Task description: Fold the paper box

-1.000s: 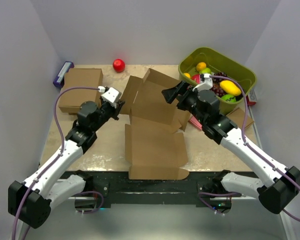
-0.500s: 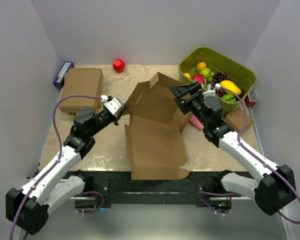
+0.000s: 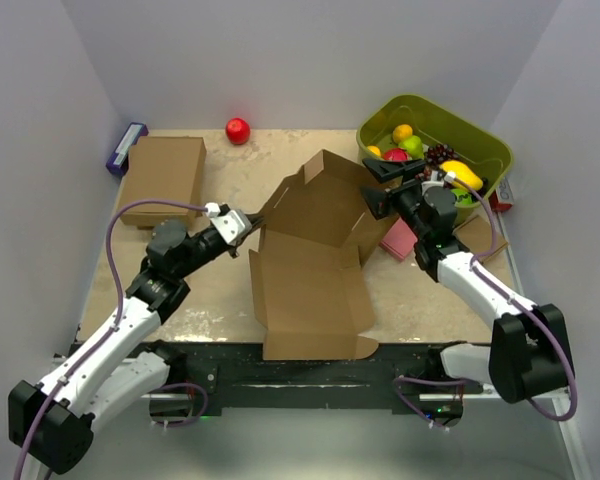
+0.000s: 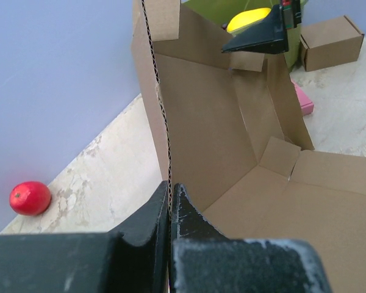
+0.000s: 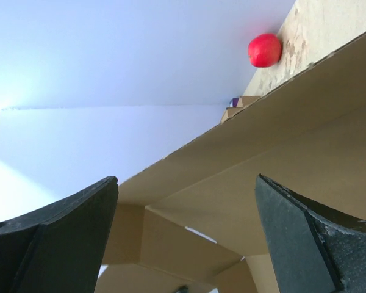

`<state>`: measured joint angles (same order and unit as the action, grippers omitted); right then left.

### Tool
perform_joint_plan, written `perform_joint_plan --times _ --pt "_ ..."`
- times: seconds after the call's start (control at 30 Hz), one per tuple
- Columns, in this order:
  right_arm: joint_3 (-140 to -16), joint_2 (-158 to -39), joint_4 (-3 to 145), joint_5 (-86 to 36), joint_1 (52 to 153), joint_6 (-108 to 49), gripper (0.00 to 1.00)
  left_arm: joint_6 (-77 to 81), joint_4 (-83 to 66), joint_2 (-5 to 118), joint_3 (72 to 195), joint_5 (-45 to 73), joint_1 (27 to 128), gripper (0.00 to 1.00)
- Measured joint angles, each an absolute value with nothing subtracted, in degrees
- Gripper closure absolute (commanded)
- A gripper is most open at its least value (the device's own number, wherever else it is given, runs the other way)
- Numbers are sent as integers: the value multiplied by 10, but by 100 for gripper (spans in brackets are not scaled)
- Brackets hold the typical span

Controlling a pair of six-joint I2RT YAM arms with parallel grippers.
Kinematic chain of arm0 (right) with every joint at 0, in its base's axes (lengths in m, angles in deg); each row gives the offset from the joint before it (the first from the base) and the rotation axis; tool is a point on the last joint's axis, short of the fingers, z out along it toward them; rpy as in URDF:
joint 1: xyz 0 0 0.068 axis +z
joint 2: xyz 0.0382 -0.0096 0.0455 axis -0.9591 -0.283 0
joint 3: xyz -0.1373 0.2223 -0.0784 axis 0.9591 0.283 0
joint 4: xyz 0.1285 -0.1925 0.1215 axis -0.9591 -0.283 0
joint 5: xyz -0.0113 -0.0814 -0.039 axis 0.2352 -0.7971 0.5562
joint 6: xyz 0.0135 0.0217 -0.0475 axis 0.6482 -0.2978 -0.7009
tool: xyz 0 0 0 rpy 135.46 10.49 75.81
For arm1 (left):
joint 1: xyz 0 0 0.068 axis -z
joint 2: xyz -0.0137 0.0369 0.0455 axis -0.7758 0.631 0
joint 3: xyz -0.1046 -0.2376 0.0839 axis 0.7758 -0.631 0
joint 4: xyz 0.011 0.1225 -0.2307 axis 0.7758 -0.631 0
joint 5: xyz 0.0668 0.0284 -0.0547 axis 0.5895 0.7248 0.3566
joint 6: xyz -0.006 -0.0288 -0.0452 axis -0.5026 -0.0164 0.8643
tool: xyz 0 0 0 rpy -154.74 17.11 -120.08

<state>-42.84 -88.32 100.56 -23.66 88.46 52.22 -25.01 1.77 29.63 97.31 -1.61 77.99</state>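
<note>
Since a second ago the rear panels of the paper box (image 3: 310, 265) have stayed tilted up. The left gripper (image 3: 242, 222) has shifted sideways with the box's left edge, and the right gripper (image 3: 392, 168) has swung back toward the green bin (image 3: 485, 150).

The box sits mid-tabletop (image 3: 220, 290), its near panel flat and its far half tilted up. The left wrist view shows the left gripper closed tight, pinching the corrugated edge of the upright left wall. The right gripper is spread wide at the top right corner of the raised panel and grips nothing. The cardboard edge runs across between its fingers (image 5: 73, 213) in its own camera, and whether it touches them I cannot tell.

A red ball (image 3: 238, 130) lies by the back wall, and a closed brown box (image 3: 163, 178) lies at far left.
</note>
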Motion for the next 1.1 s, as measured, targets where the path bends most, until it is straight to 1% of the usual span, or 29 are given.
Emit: perform_joint_plan --times 0.2,0.4,0.5,0.7,0.73,0.87,1.0,1.1 --pt "-427 -925 1024 -218 868 554 4 -261 18 284 969 -21 785 100" --pt "-439 -935 1014 -220 860 557 5 -268 19 278 964 -24 788 100" --pt "-453 -942 1011 -220 859 557 7 -270 19 278 963 -24 790 100" --pt "-467 -951 989 -221 859 543 18 -270 19 278 963 -24 792 100" --pt "-467 -950 984 -222 859 538 22 -270 19 278 963 -24 792 100" --pt "-467 -944 969 -225 859 524 30 -270 19 277 963 -24 795 100" --pt "-464 -936 966 -224 859 517 34 -270 19 276 963 -24 795 100" --pt "-450 -922 968 -224 859 515 40 -269 19 276 963 -24 795 100"
